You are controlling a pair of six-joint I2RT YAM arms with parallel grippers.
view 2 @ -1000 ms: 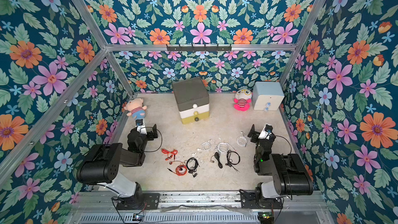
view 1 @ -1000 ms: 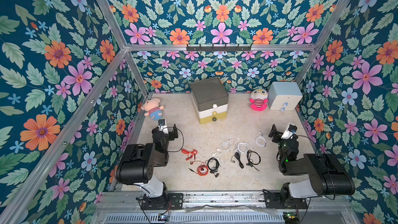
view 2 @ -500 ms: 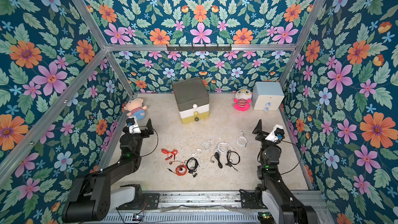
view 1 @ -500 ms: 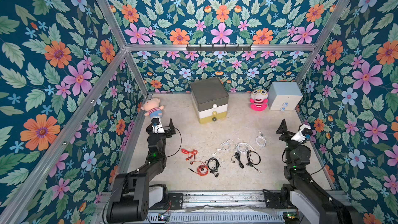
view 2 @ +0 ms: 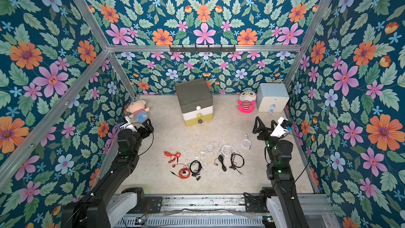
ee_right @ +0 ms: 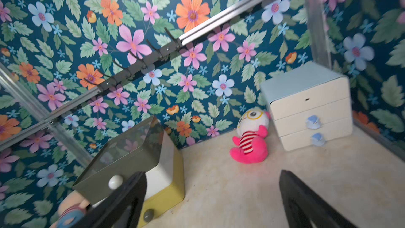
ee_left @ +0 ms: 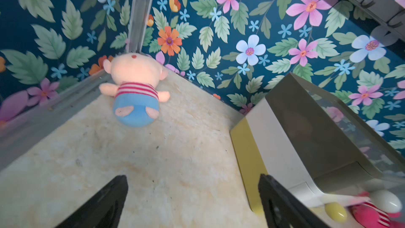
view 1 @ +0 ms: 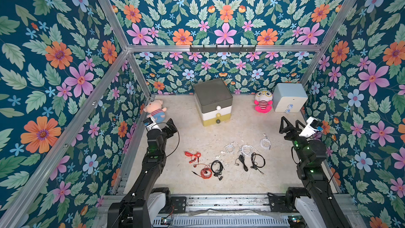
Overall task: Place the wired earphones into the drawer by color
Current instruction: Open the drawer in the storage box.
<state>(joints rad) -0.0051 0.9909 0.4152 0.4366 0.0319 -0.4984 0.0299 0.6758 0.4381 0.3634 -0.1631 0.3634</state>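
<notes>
The drawer (view 1: pixel 213 101) (view 2: pixel 194 100) stands at the back middle, with dark grey, white and mustard tiers, all pushed in. It also shows in the left wrist view (ee_left: pixel 295 141) and the right wrist view (ee_right: pixel 131 161). The wired earphones lie loose at the front: red-orange (view 1: pixel 192 156) (view 1: pixel 205 172), black (view 1: pixel 217 167) (view 1: pixel 257 161), white (view 1: pixel 247 150) (view 1: pixel 265 143). My left gripper (view 1: pixel 171 125) (ee_left: pixel 192 177) hovers open at the left, empty. My right gripper (view 1: pixel 290 121) (ee_right: pixel 212 173) hovers open at the right, empty. Both are well away from the cords.
A pig plush (view 1: pixel 155 110) lies at the back left. A pink plush (view 1: pixel 263 103) sits beside a pale blue two-drawer chest (view 1: pixel 289 97) at the back right. A black hook rail (view 1: pixel 222 48) runs along the back wall.
Both arms have unfolded and risen from a low tucked pose. The grippers moved outward towards the side walls and stayed open. The earphones have not moved.
</notes>
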